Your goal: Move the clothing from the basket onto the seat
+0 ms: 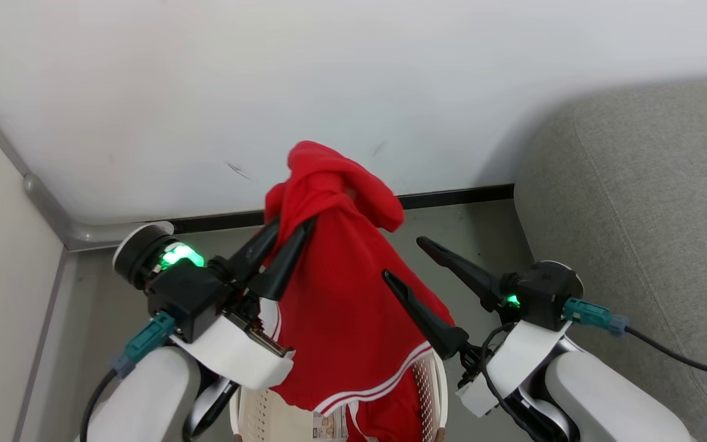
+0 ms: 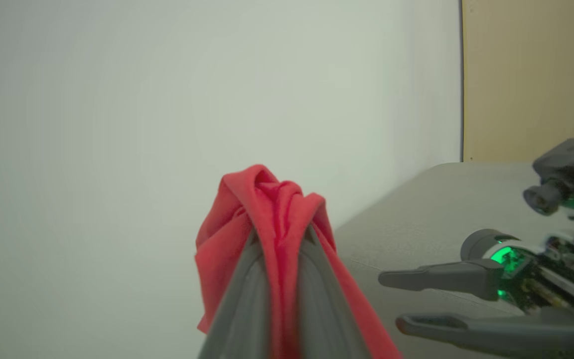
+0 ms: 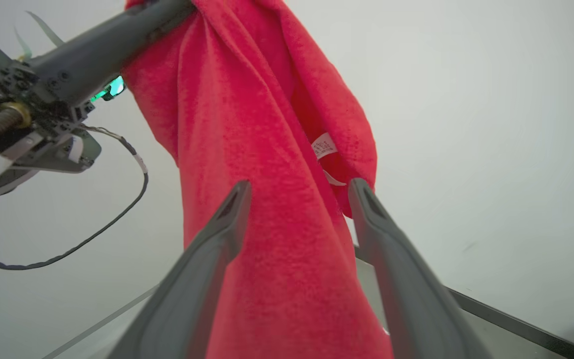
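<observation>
Currently the left gripper (image 1: pixel 294 222) is clenched on a bunched end of the red garment (image 1: pixel 341 301), holding it up over the basket (image 1: pixel 264 412). The cloth hangs down, its white-striped hem at the basket rim, with more red fabric lower inside. The right gripper (image 1: pixel 402 258) is spread wide and empty, just beside the hanging cloth; I can't tell if they touch. The grey sofa (image 1: pixel 648 202) sits to the right, apart from the garment.
</observation>
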You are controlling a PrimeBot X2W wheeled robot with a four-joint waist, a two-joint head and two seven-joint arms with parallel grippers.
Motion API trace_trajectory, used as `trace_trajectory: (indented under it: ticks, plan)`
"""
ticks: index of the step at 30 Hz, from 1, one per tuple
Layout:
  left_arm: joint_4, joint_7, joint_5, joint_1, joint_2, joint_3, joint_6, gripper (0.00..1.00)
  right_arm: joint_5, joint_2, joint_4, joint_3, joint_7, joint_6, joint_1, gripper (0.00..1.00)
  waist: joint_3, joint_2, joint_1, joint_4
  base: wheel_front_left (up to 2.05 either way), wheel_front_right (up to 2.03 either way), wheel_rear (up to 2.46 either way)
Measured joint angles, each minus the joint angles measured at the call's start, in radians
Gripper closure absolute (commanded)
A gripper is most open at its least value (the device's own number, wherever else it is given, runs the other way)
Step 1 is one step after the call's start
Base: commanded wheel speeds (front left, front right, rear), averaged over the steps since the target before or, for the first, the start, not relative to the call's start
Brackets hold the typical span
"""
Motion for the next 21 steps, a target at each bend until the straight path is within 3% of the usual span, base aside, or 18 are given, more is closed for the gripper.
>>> trace_trajectory:
  ticks: [13,14,15,17,21]
  plan:
    - [-0.049,0.031,0.016,-0.029,0.002,-0.102,-0.007,1.0,0.067,-0.025,0.009,0.075,0.0,0.0,-0.003,0.0,-0.001,0.0,0.0,-0.001,0.0,0.0,0.0]
    - [-0.052,0.032,0.016,-0.03,0.002,-0.106,-0.007,1.0,0.071,-0.027,0.012,0.081,0.0,0.0,-0.003,0.05,0.0,0.0,0.0,-0.001,0.0,0.0,0.0]
    - [-0.054,0.032,0.016,-0.032,0.003,-0.11,-0.007,1.0,0.075,-0.029,0.014,0.084,0.0,0.0,-0.003,0.52,0.001,0.0,0.0,-0.001,0.0,0.0,0.0]
    - [-0.057,0.033,0.016,-0.038,0.003,-0.116,-0.007,1.0,0.081,-0.033,0.015,0.092,0.0,0.0,-0.008,1.0,0.002,0.0,-0.0001,0.0,0.0,0.0,0.0]
    - [-0.061,0.042,0.014,-0.04,0.005,-0.124,-0.008,1.0,0.091,-0.039,0.013,0.094,0.0,0.0,-0.018,1.0,0.005,0.0,0.0,0.001,0.0,0.0,0.0]
